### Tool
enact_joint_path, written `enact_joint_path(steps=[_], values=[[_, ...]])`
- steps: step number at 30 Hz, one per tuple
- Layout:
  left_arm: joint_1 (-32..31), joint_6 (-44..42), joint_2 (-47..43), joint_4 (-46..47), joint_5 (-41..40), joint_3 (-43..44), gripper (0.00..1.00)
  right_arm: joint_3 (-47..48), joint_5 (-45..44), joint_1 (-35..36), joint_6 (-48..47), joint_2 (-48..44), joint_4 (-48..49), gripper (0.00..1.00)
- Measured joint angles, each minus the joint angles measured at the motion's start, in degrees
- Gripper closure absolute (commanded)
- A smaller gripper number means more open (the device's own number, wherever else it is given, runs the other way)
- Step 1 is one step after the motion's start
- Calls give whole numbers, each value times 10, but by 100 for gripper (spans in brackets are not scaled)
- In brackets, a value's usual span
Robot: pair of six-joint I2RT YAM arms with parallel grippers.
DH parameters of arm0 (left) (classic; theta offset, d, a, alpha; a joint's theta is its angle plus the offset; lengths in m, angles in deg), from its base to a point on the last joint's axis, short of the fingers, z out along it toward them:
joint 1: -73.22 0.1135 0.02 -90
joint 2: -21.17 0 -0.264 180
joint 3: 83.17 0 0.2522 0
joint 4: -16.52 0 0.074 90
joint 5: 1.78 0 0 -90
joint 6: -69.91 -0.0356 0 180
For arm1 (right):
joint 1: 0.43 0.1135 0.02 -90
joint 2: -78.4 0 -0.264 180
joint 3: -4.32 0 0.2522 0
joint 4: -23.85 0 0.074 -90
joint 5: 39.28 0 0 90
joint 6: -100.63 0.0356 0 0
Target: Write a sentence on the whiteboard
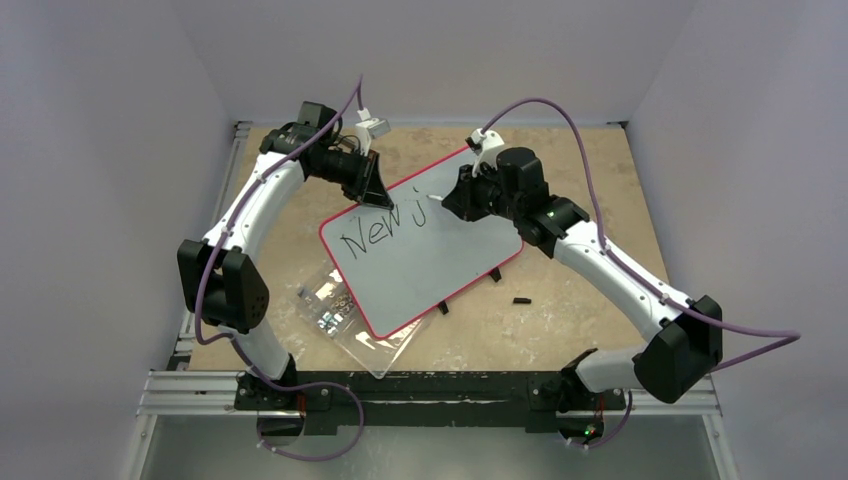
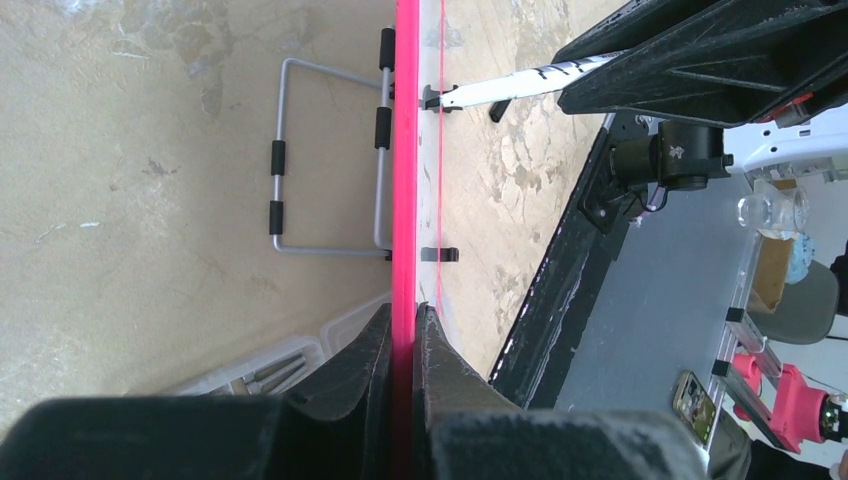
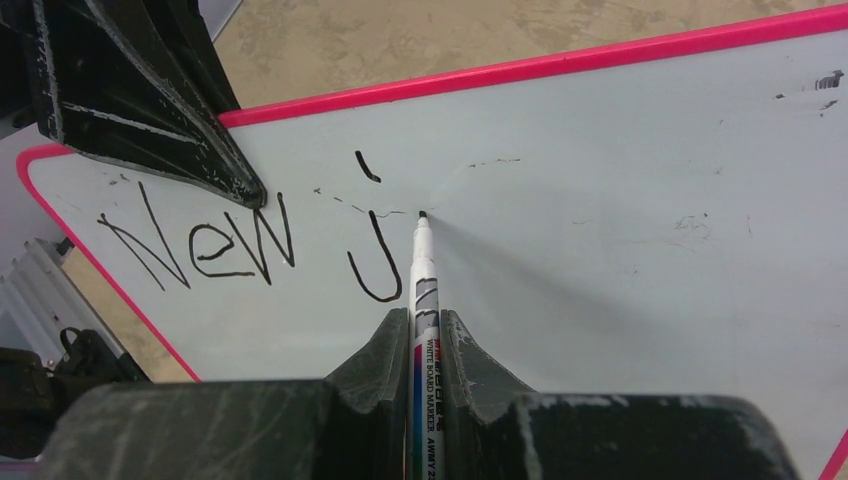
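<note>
Whiteboard (image 1: 440,275): white face, red rim; mid-worktop, turned diagonally; near-left corner overlaps clear plastic box (image 1: 345,320) lying toward near-left corner of table (image 1: 560,160)
Sentence (image 3: 262,240): black marker strokes, legible text "New j", on board's far-left part
Left gripper (image 2: 405,345): fingers closed tight on whiteboard's red rim at far-left edge
Right gripper (image 3: 422,345): fingers clamped on marker (image 3: 423,290); barrel print reads "WHITE BOARD MARKER", further letters unclear; tip touching board just right of "j"
Small black piece (image 1: 521,299): on table right of board, kind unclear
</note>
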Motion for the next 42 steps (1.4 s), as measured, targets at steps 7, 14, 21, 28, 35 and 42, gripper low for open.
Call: enact_joint_path(steps=[7,14,21,28,35,42], values=[[0,0,0,0,0,0,100,-5,2,0,-3,-1,5,100],[1,0,0,0,-3,0,100,-41,18,0,-5,-13,15,100],[1,0,0,0,-2,0,100,-52,13,0,-5,-21,14,100],[1,0,0,0,-2,0,100,-36,-11,0,-5,-17,-3,100],[1,1,0,0,-2,0,100,-4,-30,0,-5,-5,-12,100],[1,1,0,0,-2,-1,100,9,-22,-2,-6,3,-10,100]])
